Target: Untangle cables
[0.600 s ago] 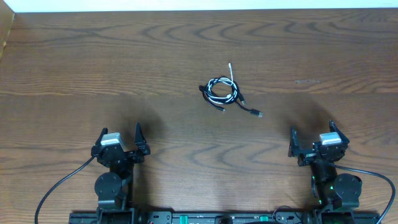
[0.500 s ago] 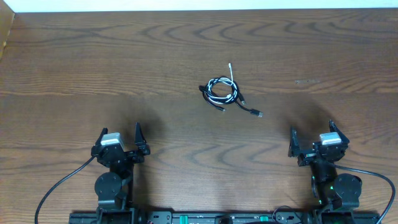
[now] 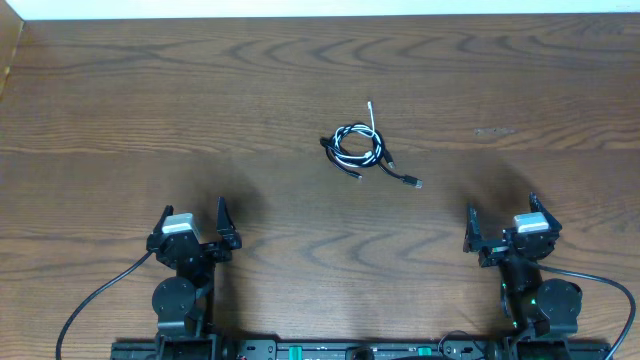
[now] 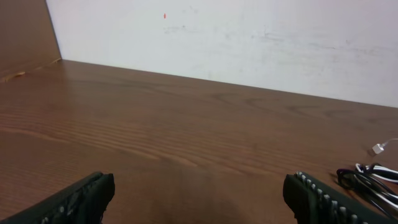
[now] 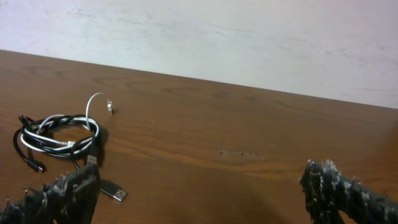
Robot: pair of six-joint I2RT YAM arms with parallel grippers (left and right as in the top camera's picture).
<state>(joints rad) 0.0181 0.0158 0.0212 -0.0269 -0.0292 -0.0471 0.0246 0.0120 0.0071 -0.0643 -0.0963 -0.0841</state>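
The cables (image 3: 355,146), one black and one white, lie wound together in a small loose bundle on the worktop (image 3: 150,100), slightly right of centre. A white plug end (image 3: 370,103) projects from the bundle's far side. A black plug end (image 3: 417,184) trails out to the near right. The left arm (image 3: 178,290) and right arm (image 3: 537,295) sit at the worktop's near edge, well apart from the cables. The left jaws are spread wide and empty, and so are the right jaws. In the right wrist view the cables (image 5: 59,134) lie at the left. In the left wrist view the cables (image 4: 370,177) appear only at the right edge. A pale wall (image 4: 249,37) bounds the worktop's far side.
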